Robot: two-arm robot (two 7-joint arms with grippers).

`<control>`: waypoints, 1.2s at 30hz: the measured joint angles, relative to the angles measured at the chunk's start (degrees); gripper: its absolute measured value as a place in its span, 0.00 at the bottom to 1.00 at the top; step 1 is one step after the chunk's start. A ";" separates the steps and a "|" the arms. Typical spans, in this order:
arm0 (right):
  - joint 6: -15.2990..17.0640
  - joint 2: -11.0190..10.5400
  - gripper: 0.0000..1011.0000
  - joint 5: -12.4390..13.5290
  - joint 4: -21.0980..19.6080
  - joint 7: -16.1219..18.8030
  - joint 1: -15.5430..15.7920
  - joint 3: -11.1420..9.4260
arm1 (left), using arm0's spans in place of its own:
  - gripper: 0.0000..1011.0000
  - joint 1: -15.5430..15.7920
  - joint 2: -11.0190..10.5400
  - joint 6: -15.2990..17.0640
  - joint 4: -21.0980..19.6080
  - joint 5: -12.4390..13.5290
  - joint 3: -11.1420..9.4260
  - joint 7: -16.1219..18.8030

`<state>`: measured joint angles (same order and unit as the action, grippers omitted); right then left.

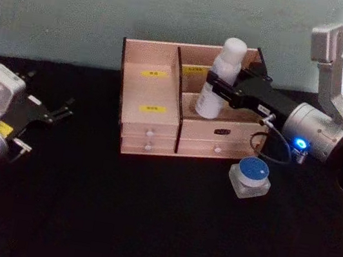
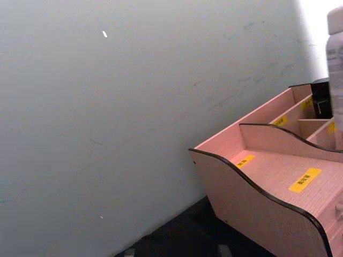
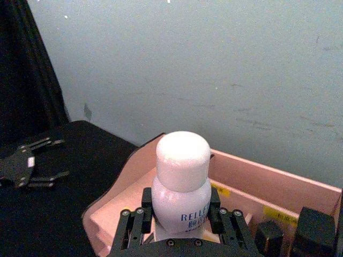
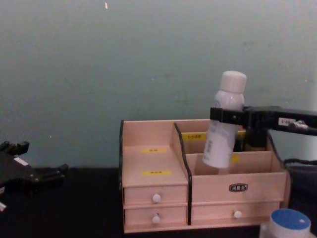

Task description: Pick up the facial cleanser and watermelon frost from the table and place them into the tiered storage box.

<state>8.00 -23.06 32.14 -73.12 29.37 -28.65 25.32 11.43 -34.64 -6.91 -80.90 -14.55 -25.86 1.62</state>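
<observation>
The right gripper [image 1: 217, 89] pinches the facial cleanser [image 1: 230, 56] around its middle, so the white bottle stands slightly tilted between its fingers, cap above them and base below, dipping into the right section of the tiered storage box [image 1: 149, 125]. The watermelon frost [image 1: 251, 174] sits on the table below the gripper's wrist. The left gripper [image 1: 56, 113] rests well apart, fingers spread.

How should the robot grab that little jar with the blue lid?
Probably from straight above, pinching the blue-lidded jar across its sides. It stands upright and squat on the table, so a sideways approach leaves little to hold. The storage box stands close behind, and the right pincer is busy, shut on the white bottle.
</observation>
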 joint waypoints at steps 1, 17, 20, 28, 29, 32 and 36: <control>-0.16 0.30 0.58 -0.16 0.49 -0.11 -0.47 0.10 | 0.99 0.00 0.00 0.00 0.00 0.00 0.00 0.00; -3.39 3.76 0.58 -3.19 6.63 -1.69 -5.01 0.55 | 0.99 0.00 0.00 0.00 0.00 0.00 0.00 0.00; -4.28 4.51 0.58 -4.33 7.84 -2.17 -5.60 0.61 | 0.99 0.00 0.00 0.00 0.00 0.00 0.00 0.00; -6.48 6.41 0.58 -6.93 10.78 -3.46 -6.52 0.38 | 0.99 0.00 0.00 0.00 0.00 0.00 0.00 0.00; -6.65 6.59 0.58 -7.13 11.12 -3.53 -6.62 0.34 | 0.99 0.00 0.00 0.00 0.00 0.00 0.00 0.00; -7.13 7.19 0.58 -7.67 12.23 -3.65 -7.01 0.18 | 0.99 0.00 0.00 0.00 0.00 0.00 0.00 0.00; -7.95 8.18 0.58 -8.50 14.28 -3.81 -7.75 -0.32 | 0.99 0.00 0.00 0.00 0.00 0.00 0.00 0.00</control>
<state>0.05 -14.89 23.65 -58.85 25.56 -36.40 25.00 11.43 -34.65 -6.91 -80.90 -14.55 -25.86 1.62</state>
